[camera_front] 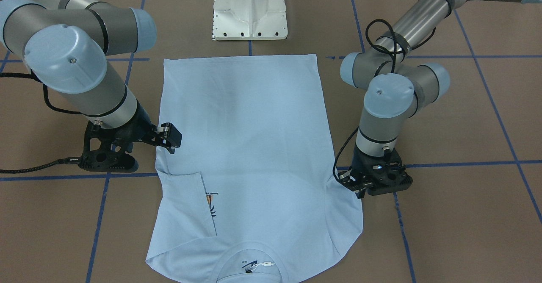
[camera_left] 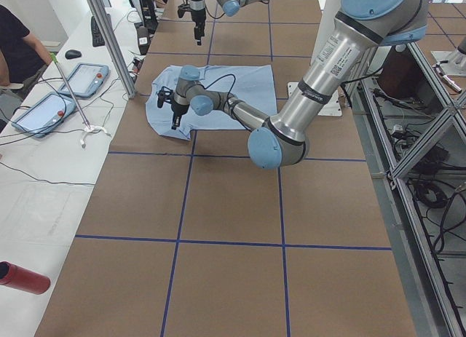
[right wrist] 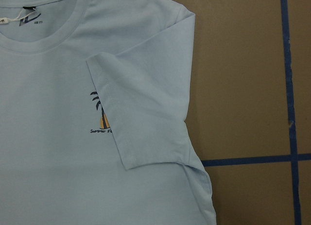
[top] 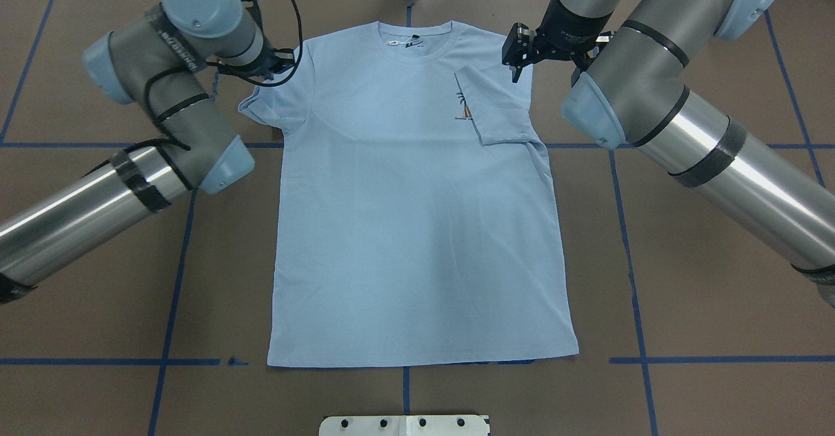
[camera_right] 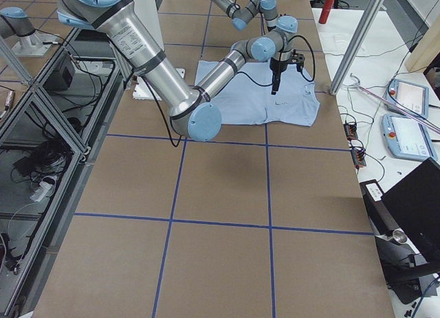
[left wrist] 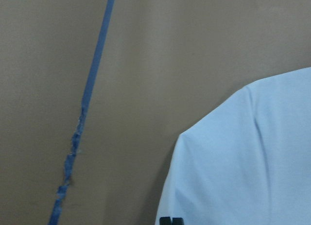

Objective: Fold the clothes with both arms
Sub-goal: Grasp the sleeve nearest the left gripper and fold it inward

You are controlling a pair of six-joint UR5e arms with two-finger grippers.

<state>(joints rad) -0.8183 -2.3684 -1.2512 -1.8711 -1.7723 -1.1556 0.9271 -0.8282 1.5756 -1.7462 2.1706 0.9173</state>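
Note:
The light blue T-shirt (top: 417, 227) lies flat, front up, collar away from the robot's base. One sleeve (top: 499, 106) is folded in over the chest and half covers the palm-tree print (right wrist: 102, 118). My right gripper (top: 516, 57) hovers just outside that shoulder, open and holding nothing. The other sleeve (top: 274, 103) is being lifted off the table by its edge. My left gripper (camera_front: 353, 185) is low at that sleeve's edge. In the left wrist view its fingertips (left wrist: 171, 221) sit close together right on the cloth's rim, so it looks shut on the sleeve.
The white pedestal base (camera_front: 250, 16) stands beyond the shirt's hem. Blue tape lines (top: 182, 240) cross the brown table. A side bench with tablets (camera_left: 44, 111), a person's arm (camera_left: 18, 46) and a metal post (camera_left: 109, 38) lies past the collar end.

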